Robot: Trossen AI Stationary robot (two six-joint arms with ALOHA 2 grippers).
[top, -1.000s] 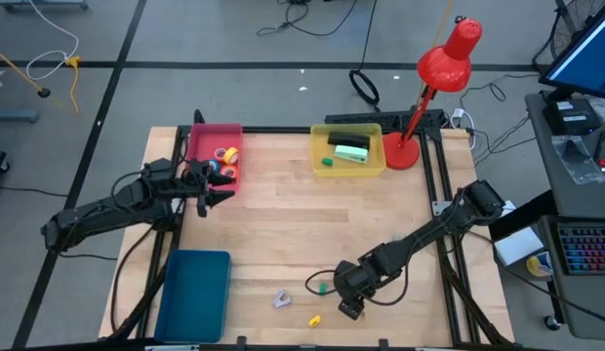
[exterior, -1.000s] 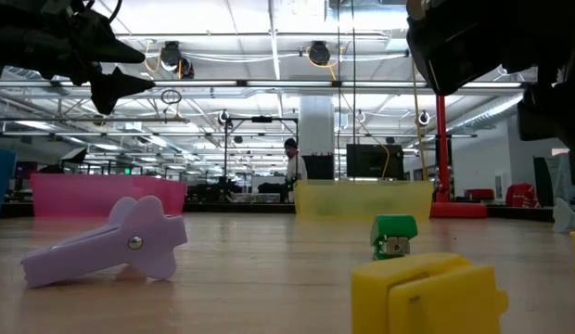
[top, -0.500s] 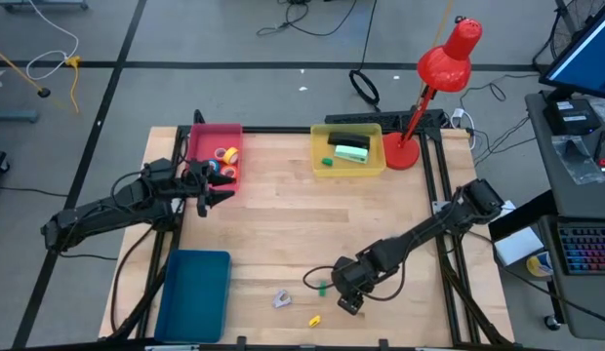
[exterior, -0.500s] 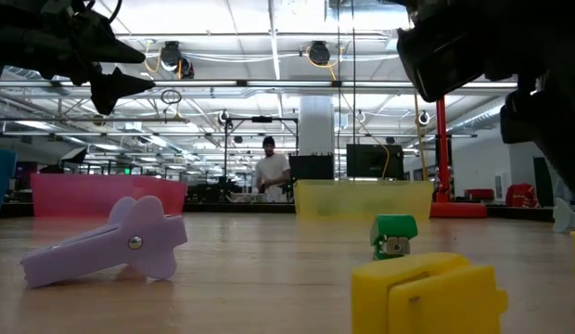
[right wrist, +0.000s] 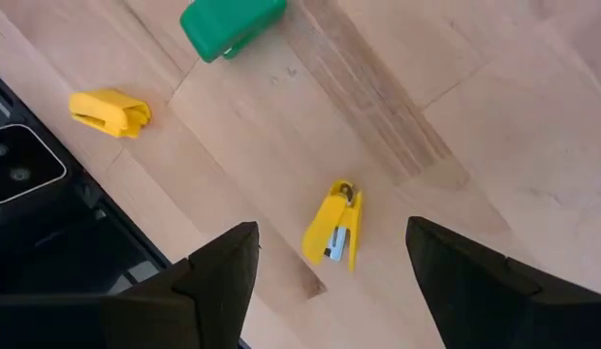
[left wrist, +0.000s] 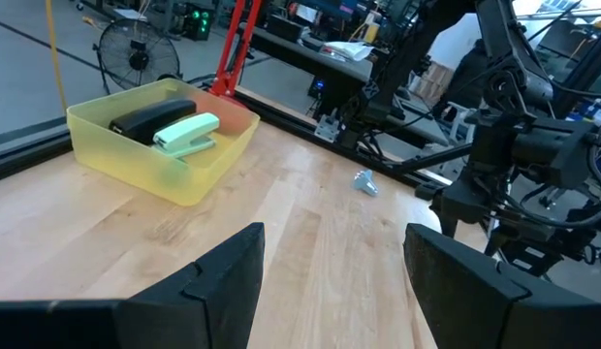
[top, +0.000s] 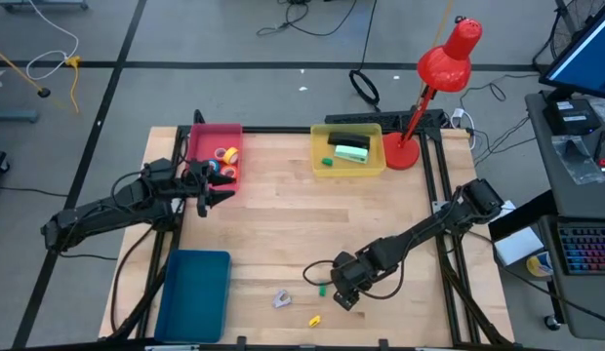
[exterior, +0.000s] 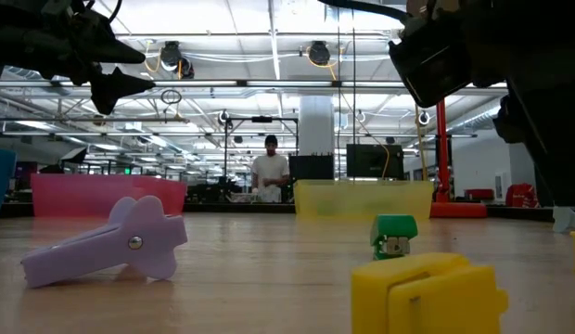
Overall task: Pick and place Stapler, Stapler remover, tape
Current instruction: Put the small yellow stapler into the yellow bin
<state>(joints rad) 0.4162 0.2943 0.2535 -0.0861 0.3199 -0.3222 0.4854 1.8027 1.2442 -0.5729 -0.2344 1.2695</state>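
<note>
Tape rolls (top: 225,156) already lie in the pink bin (top: 202,142) at the far left, and staplers (top: 350,148) sit in the yellow bin (top: 318,156) far centre, so sorting by kind looks well along. Small pieces remain near the front edge: a green one (top: 322,289), a yellow one (top: 314,320) and a lilac remover (top: 280,298). My right gripper (top: 345,295) hangs over them, fingers apart, holding nothing, probably lining up a pick. My left gripper (top: 221,193) waits open beside the pink bin.
</note>
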